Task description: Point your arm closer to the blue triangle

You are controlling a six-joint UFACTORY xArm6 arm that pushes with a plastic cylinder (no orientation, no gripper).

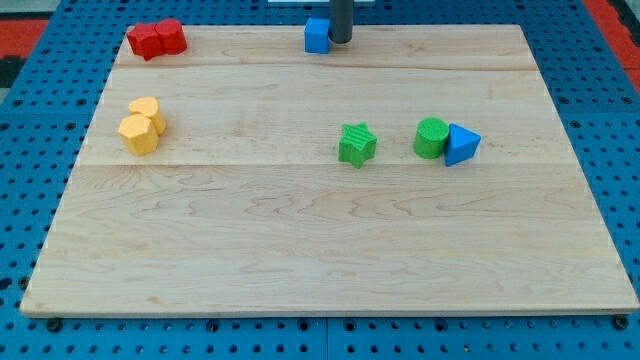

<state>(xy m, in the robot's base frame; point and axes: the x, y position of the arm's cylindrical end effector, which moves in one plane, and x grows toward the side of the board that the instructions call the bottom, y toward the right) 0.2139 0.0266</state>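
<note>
The blue triangle (461,144) lies right of the board's middle, touching a green round block (431,138) on its left. My tip (341,41) is at the view's top edge of the board, touching the right side of a blue cube (317,35). The tip is far from the blue triangle, up and to the left of it.
A green star block (356,144) lies near the middle. Two yellow blocks (142,125) sit together at the left. Two red blocks (156,39) sit at the top left corner. The wooden board (300,250) rests on a blue pegboard.
</note>
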